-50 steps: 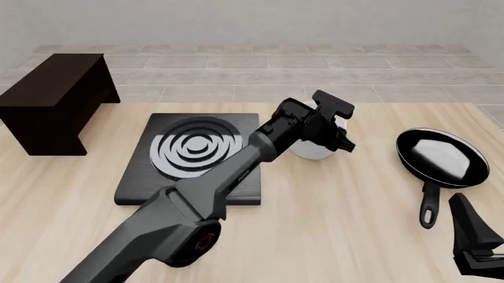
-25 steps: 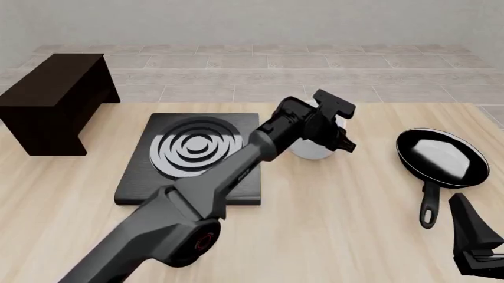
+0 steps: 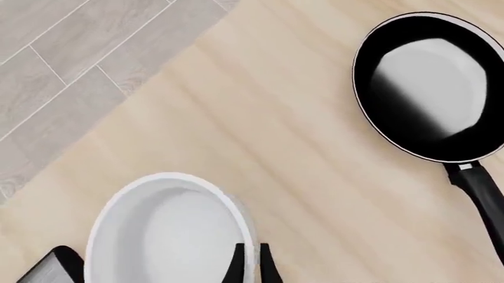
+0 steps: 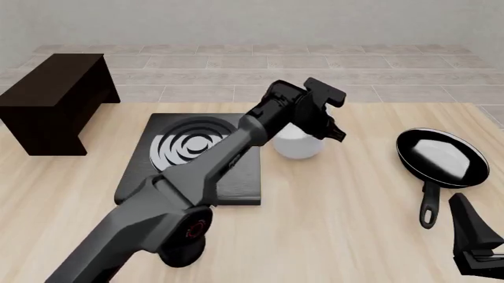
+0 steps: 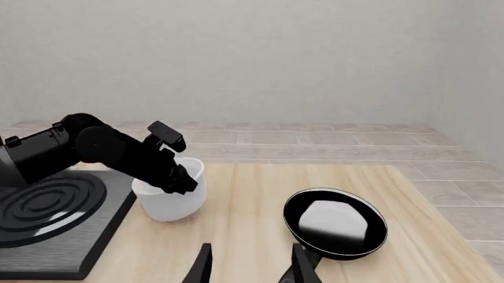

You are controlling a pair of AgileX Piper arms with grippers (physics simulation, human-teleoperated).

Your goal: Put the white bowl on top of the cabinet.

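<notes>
The bowl [image 4: 298,143] is held by the left gripper [image 4: 324,125], whose two fingers are closed tight on the bowl's wall, one inside and one outside the rim, as is seen in the left wrist view, where the fingertips [image 3: 235,266] pinch the rim of the bowl [image 3: 169,236]. In the front view the bowl is placed just beside the right edge of the stove plate [image 4: 189,159], between the plate and the pan [image 4: 441,158]; whether it is lifted off the table [image 4: 331,224] or rests on it cannot be told for certain. The left arm is stretched from the lower left across the plate to the bowl. The cabinet [image 4: 55,100] is seen at the far left of the table, well apart from the bowl, and its flat top is bare. The pan lies at the right with its handle turned toward the near edge. The right gripper [image 5: 248,265] is kept low at the near right corner, its fingers parted with nothing between them; in the right wrist view the pan [image 5: 334,223] is just ahead of it, and the bowl [image 5: 169,194] and the left gripper [image 5: 174,174] are farther off.
</notes>
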